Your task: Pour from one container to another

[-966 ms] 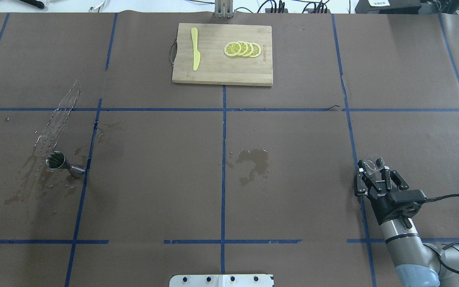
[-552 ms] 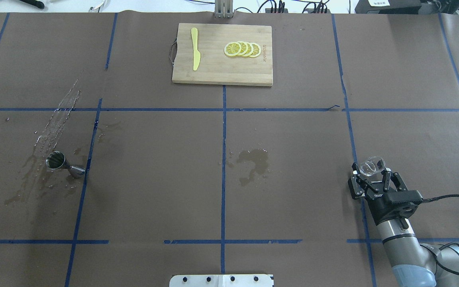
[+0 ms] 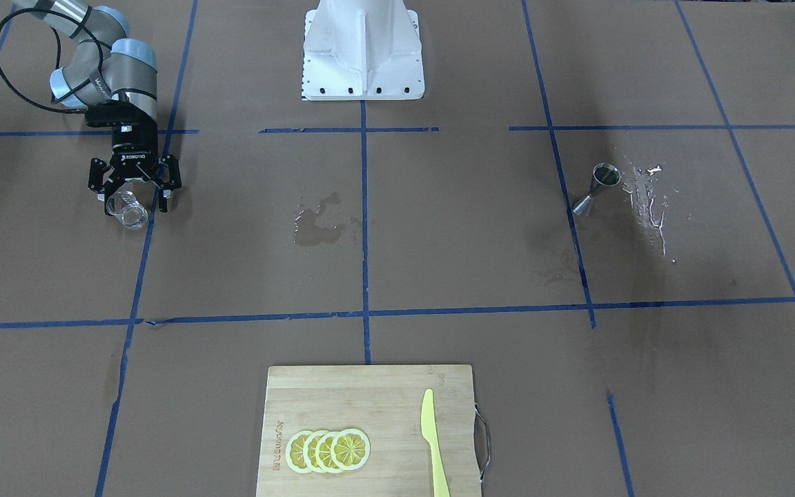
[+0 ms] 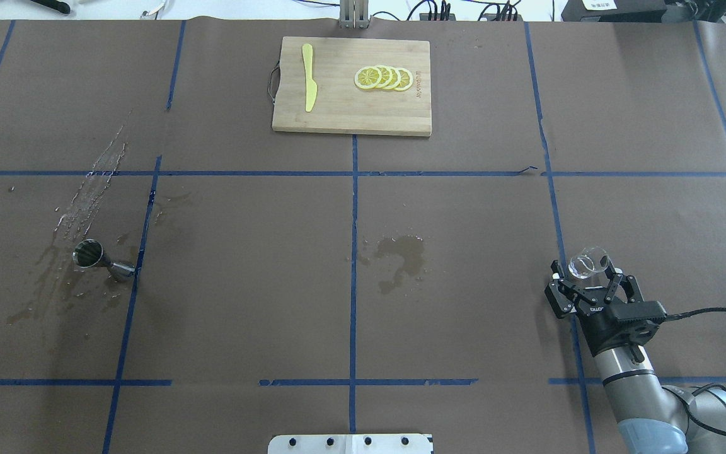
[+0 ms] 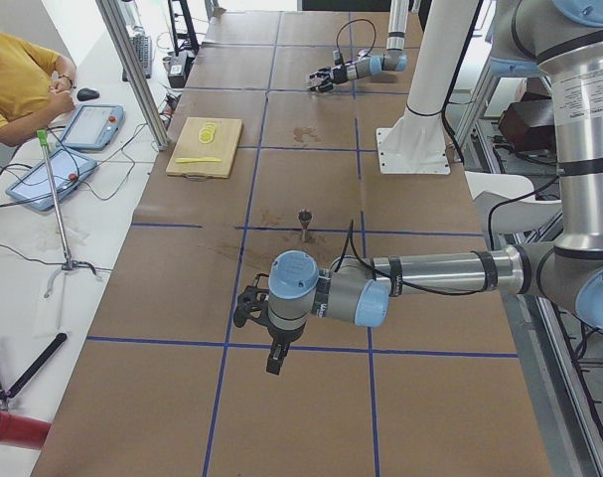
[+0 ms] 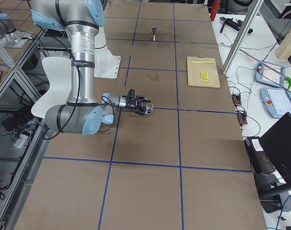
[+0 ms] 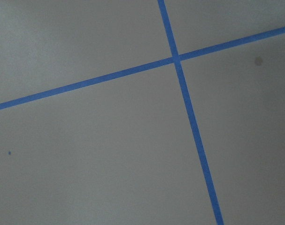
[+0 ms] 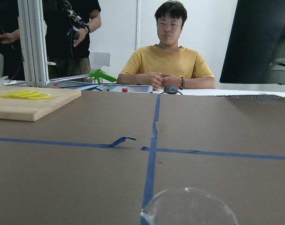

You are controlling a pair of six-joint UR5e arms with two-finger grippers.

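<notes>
The clear glass tumbler (image 4: 588,263) (image 3: 127,210) sits on the brown paper at the table's right side. My right gripper (image 4: 587,282) (image 3: 134,190) is just behind it, open wide, and its fingers touch nothing. Only the glass rim (image 8: 189,208) shows, at the bottom of the right wrist view. The steel jigger (image 4: 103,261) (image 3: 597,188) (image 5: 304,223) stands upright far off on the left side, amid wet stains. My left gripper (image 5: 249,306) shows only in the exterior left view, low over bare table, and it is open.
A wooden cutting board (image 4: 351,120) with lemon slices (image 4: 384,78) and a yellow knife (image 4: 308,77) lies at the far edge. Wet patches mark the middle (image 4: 401,252) and the area around the jigger (image 4: 89,195). A seated person (image 8: 168,61) is beyond the far edge.
The right gripper has opened wide, and its fingers still surround the glass. The glass stays where it was. The jigger has not moved.
</notes>
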